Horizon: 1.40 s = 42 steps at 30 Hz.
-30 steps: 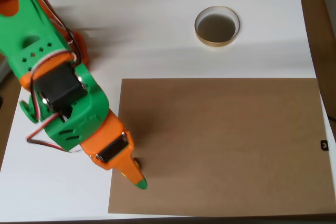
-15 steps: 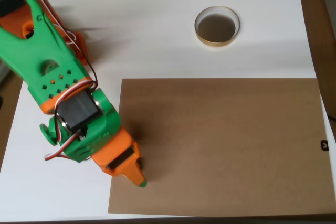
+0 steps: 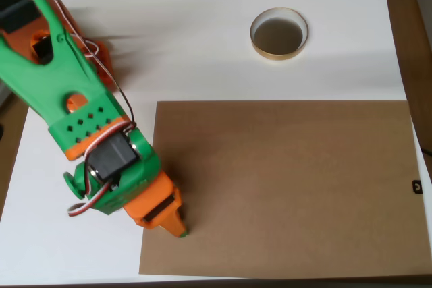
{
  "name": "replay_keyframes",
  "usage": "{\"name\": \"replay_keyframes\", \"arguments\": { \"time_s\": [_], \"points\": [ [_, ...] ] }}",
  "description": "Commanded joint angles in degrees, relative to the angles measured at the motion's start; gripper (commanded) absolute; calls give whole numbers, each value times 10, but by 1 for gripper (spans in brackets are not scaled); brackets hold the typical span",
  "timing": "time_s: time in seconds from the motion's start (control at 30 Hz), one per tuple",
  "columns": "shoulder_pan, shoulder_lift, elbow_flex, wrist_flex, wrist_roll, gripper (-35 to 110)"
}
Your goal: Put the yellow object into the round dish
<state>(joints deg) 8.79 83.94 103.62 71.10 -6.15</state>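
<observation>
Orange-and-green end effector (image 3: pixel 177 227) pointing down at the brown cardboard sheet's (image 3: pixel 290 187) left edge, grip state indiscernible, yellow object not discernible beneath it; the gold-rimmed round dish (image 3: pixel 279 34) on the white bench (image 3: pixel 182 32) lies empty, delivery pending.

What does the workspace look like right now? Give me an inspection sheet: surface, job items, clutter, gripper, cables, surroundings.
Surface: white table with a flat brown cardboard sheet on its lower right part.
Job's things: round dish with pale gold rim and dark inside sits empty on the white area, upper right, clear of the sheet. Yellow object: nothing seen; it may lie under the arm.
Clutter: nothing seen.
Gripper: orange and green gripper points down at the sheet's left edge, low in the overhead view; whether it is open or shut cannot be told from above.
Cables: red, white and black wires loop along the green arm.
Surroundings: brown wood beyond the table's right edge.
</observation>
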Motion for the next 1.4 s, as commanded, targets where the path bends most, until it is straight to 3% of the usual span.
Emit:
{"name": "replay_keyframes", "arguments": {
  "time_s": [0.0, 0.57, 0.77, 1.37],
  "points": [
    [4, 10, -32, -4, 0, 24],
    [8, -37, -67, -18, 4, 14],
    [12, -29, -67, -16, 4, 1],
    [-71, 235, 6, 31, -14, 0]
  ]
}}
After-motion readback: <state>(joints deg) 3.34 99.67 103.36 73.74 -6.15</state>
